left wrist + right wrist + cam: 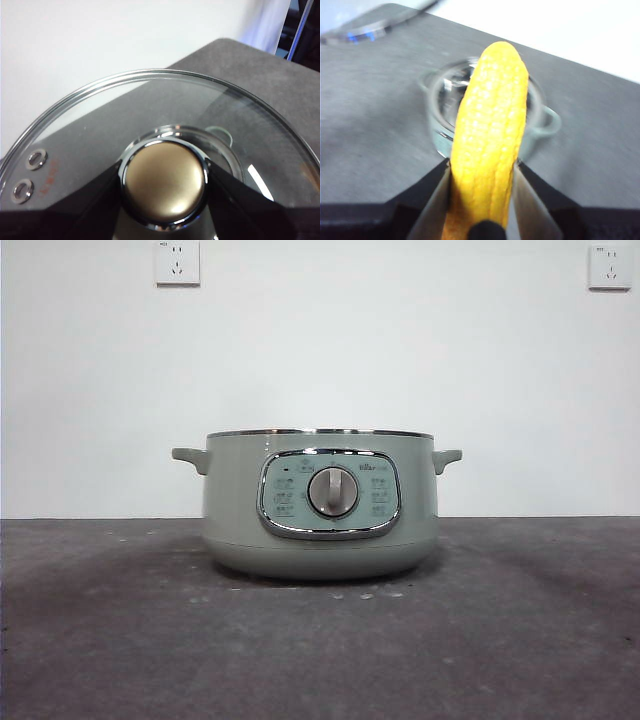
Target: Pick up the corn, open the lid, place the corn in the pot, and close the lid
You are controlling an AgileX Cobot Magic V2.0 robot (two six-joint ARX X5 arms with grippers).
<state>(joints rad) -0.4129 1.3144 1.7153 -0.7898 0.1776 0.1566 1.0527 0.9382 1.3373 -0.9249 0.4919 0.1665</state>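
Note:
The sage-green pot (pixel 320 505) stands open in the middle of the table, with no lid on it. My left gripper (pixel 164 171) is shut on the knob (pixel 165 192) of the glass lid (pixel 150 105) and holds the lid up in the air. My right gripper (pixel 482 170) is shut on the yellow corn (pixel 492 100) and holds it in the air, still short of the open pot (pixel 440 105), which lies below and behind the cob. The lid also shows, blurred, at a corner of the right wrist view (pixel 370 27). Neither arm shows in the front view.
The dark grey table (pixel 520 620) spreads around the pot. A white wall with two sockets (pixel 177 262) stands behind it. Small pale specks (pixel 365 594) lie on the table in front of the pot.

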